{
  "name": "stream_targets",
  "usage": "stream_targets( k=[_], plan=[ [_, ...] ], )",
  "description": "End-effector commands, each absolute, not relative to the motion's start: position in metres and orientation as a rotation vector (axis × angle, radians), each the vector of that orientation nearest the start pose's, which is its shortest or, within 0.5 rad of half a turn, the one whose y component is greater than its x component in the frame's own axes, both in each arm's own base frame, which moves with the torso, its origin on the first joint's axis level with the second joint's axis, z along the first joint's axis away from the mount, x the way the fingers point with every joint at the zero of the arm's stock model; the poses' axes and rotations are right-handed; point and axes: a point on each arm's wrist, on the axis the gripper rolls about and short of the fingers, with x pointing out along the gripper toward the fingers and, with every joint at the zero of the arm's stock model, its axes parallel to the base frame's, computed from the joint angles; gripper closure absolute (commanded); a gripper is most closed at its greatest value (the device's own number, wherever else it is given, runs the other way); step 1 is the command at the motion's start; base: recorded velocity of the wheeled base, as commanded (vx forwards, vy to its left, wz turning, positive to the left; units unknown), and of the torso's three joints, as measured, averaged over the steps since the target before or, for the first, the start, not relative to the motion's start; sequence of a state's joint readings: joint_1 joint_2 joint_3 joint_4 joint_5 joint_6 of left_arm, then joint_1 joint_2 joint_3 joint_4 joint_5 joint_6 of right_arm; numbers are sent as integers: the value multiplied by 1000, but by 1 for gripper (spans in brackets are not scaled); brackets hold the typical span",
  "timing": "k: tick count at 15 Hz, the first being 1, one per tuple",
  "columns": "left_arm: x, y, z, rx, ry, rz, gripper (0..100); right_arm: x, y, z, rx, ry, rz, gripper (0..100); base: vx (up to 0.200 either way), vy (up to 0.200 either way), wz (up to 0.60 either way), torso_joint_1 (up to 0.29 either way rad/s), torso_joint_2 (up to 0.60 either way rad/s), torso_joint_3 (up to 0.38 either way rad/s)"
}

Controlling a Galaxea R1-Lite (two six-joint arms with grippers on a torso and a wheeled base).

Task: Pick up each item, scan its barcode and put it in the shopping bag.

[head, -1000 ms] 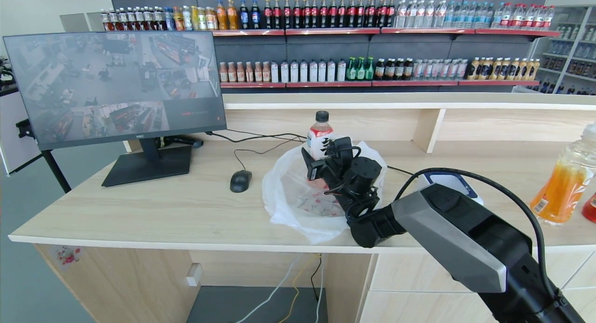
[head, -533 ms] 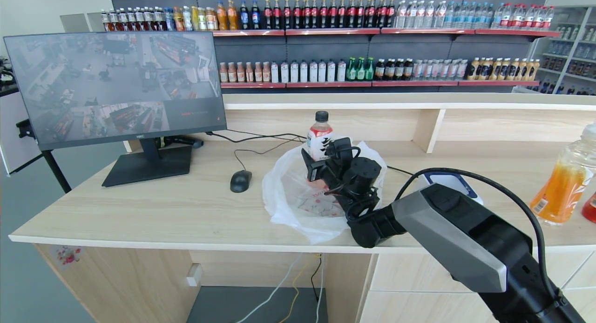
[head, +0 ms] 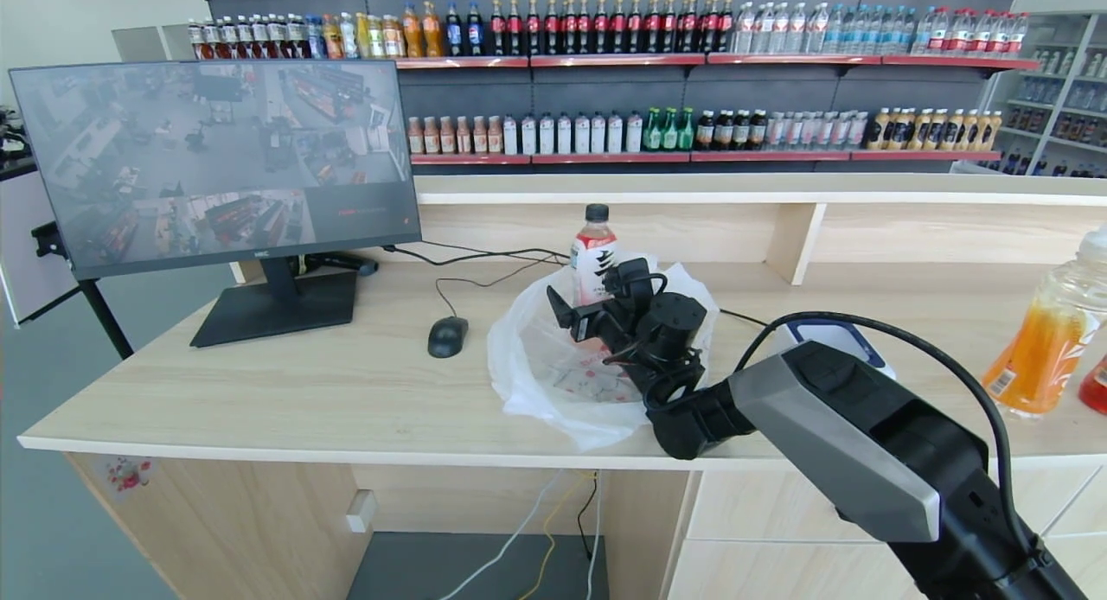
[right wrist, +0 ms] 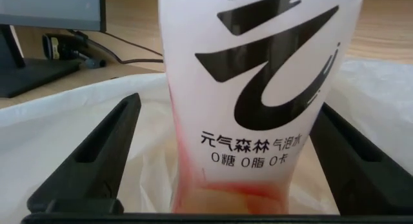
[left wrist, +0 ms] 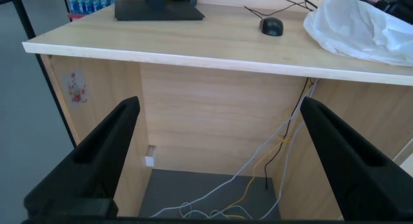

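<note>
A clear bottle [head: 594,247] with a black cap and a white label stands upright inside the white plastic shopping bag [head: 536,367] at the middle of the counter. My right gripper [head: 588,296] is at the bag's mouth, open, with one finger on each side of the bottle [right wrist: 251,95]. In the right wrist view a gap shows between the left finger [right wrist: 97,162] and the bottle. My left gripper [left wrist: 219,153] hangs open and holds nothing, below the counter's front edge [left wrist: 193,56], facing the cabinet.
An orange drink bottle [head: 1046,341] and a red one [head: 1094,384] stand at the counter's right end. A white and blue scanner [head: 835,336] sits behind my right arm. A mouse [head: 447,335] and a monitor [head: 212,163] are to the left. Cables hang under the counter.
My right gripper has opened and let go of the bottle, which now stands in the bag. The left finger swung out to the left.
</note>
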State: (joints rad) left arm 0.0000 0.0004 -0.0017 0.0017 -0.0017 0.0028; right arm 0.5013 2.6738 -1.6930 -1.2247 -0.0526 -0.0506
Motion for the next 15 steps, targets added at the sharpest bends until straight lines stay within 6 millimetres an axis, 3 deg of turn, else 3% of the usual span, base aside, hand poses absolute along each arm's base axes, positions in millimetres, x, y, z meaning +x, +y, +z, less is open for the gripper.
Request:
stream_targets(
  k=[1,4,8,9,15],
  plan=[
    [-23,0,76,3,0,-2,0,465,252,54,18,-249,439,0,0,0,0,0,0,0],
    [-23,0,76,3,0,-2,0,466,252,53,19,-255,438,0,0,0,0,0,0,0],
    [-23,0,76,3,0,-2,0,468,253,71,37,-324,433,0,0,0,0,0,0,0],
    [-23,0,76,3,0,-2,0,465,252,89,41,-366,426,0,0,0,0,0,0,0],
    [-23,0,76,3,0,-2,0,447,246,116,-12,-414,419,0,0,0,0,0,0,0]
  ],
)
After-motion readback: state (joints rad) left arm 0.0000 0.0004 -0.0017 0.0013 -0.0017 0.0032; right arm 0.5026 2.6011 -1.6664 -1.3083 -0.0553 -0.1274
